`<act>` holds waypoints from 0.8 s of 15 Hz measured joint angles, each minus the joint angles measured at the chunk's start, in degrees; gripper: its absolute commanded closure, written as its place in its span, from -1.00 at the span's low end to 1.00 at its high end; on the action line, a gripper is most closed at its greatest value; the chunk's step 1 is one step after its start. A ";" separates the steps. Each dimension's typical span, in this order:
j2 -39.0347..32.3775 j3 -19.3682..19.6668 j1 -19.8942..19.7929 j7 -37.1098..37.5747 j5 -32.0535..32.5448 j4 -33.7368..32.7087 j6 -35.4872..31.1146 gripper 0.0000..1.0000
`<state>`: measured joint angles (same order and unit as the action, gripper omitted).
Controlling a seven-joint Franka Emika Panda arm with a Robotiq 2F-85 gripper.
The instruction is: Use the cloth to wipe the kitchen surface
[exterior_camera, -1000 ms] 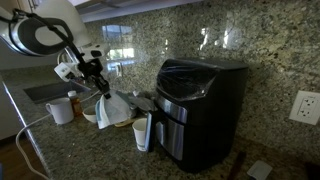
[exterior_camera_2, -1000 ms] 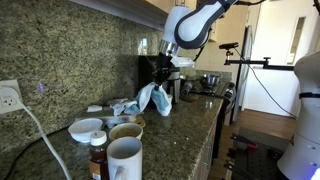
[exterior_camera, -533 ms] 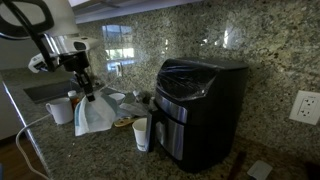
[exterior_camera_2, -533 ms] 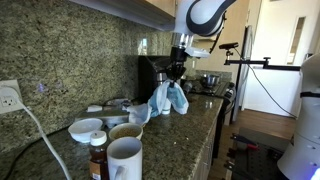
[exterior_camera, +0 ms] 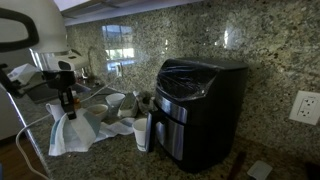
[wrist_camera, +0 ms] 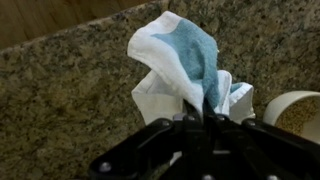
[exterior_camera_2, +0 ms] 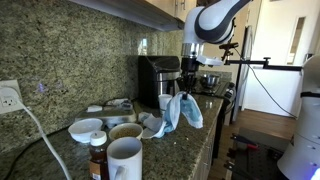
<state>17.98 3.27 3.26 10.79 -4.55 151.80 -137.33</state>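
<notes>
Granite counter point(exterior_camera: 120, 162) is ours to wipe. In an exterior view we see the cloth point(exterior_camera: 70, 132) hanging in folds from the gripper point(exterior_camera: 67, 100), well apart from the black appliance point(exterior_camera: 200, 105). In an exterior view, we cannot tell whether the cloth point(exterior_camera_2: 180, 112) touches stone. In the wrist view the gripper point(wrist_camera: 205, 112) pinches the cloth point(wrist_camera: 185, 55); we judge the surface lies directly below.

No legible text or labels anywhere.
</notes>
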 measured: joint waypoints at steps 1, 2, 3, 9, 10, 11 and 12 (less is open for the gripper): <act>-0.45 -0.30 0.00 -0.16 -0.34 1.02 -0.89 0.96; -1.08 -0.64 0.00 -0.17 -0.64 1.92 -2.04 0.96; -2.01 -1.10 -0.01 -0.17 -0.73 2.83 -3.48 0.96; -10.35 -3.03 -0.02 0.02 -0.90 5.53 -11.54 0.96; -11.98 -3.14 -0.02 0.21 -0.90 5.72 -13.10 0.96; -13.64 -3.25 -0.02 0.60 -0.90 5.81 -14.62 0.96; -15.28 -3.35 -0.02 1.02 -0.89 5.89 -16.10 0.96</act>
<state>2.70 -0.08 3.24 11.81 -5.44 157.68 -153.42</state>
